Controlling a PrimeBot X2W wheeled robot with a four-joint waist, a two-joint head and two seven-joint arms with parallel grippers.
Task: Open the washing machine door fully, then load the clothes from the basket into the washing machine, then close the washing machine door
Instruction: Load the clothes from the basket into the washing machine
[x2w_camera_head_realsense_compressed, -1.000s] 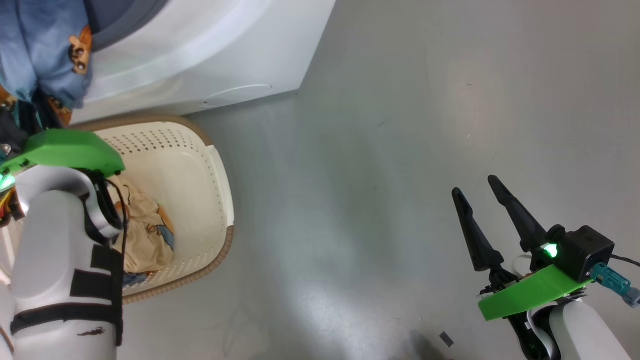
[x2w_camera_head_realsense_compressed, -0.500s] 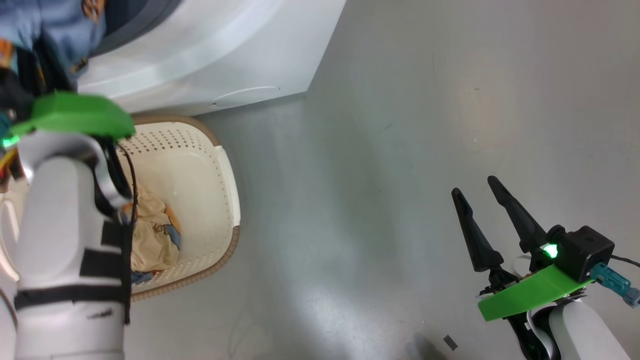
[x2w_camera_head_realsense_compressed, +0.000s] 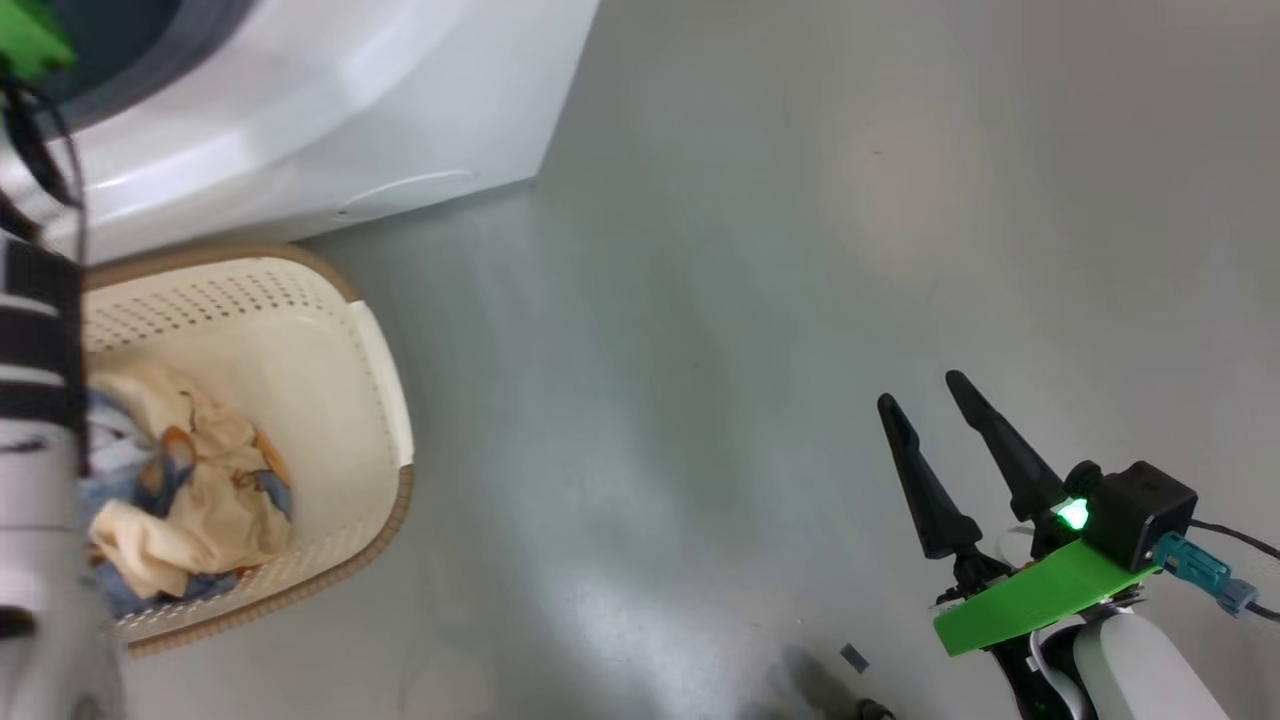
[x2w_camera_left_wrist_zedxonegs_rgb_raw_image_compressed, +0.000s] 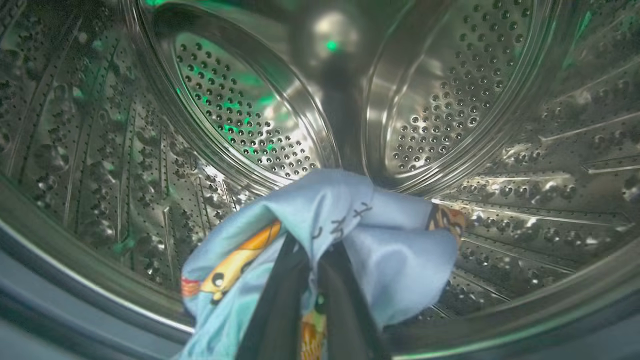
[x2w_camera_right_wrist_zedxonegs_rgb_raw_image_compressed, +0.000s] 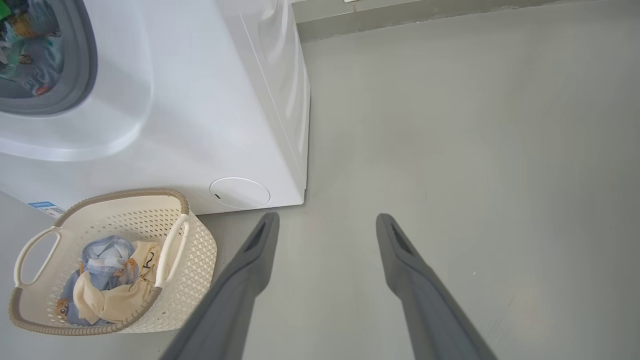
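Observation:
My left gripper (x2w_camera_left_wrist_zedxonegs_rgb_raw_image_compressed: 316, 260) is inside the steel drum (x2w_camera_left_wrist_zedxonegs_rgb_raw_image_compressed: 240, 110) of the washing machine (x2w_camera_head_realsense_compressed: 350, 100), shut on a light blue garment with bear prints (x2w_camera_left_wrist_zedxonegs_rgb_raw_image_compressed: 390, 235) that drapes over its fingers. More clothes (x2w_camera_head_realsense_compressed: 180, 500), cream and blue, lie in the cream basket (x2w_camera_head_realsense_compressed: 385, 500) on the floor in front of the machine. In the right wrist view the basket (x2w_camera_right_wrist_zedxonegs_rgb_raw_image_compressed: 125, 192) with its clothes (x2w_camera_right_wrist_zedxonegs_rgb_raw_image_compressed: 110, 285) stands left of my right gripper (x2w_camera_right_wrist_zedxonegs_rgb_raw_image_compressed: 327, 216). The right gripper (x2w_camera_head_realsense_compressed: 920, 390) hangs open and empty over the floor at lower right. The washing machine door is out of view.
The blue-grey gasket (x2w_camera_right_wrist_zedxonegs_rgb_raw_image_compressed: 75, 60) rings the drum opening. A round cover (x2w_camera_right_wrist_zedxonegs_rgb_raw_image_compressed: 240, 192) sits low on the machine's front, just above the basket. My left forearm (x2w_camera_head_realsense_compressed: 40, 400) runs up the left edge, over the basket. Grey floor (x2w_camera_head_realsense_compressed: 750, 300) stretches to the right of the machine.
The left arm has carried the blue garment up from above the basket and in through the machine's opening. The head camera has shifted. The right gripper has stayed open and moved slightly.

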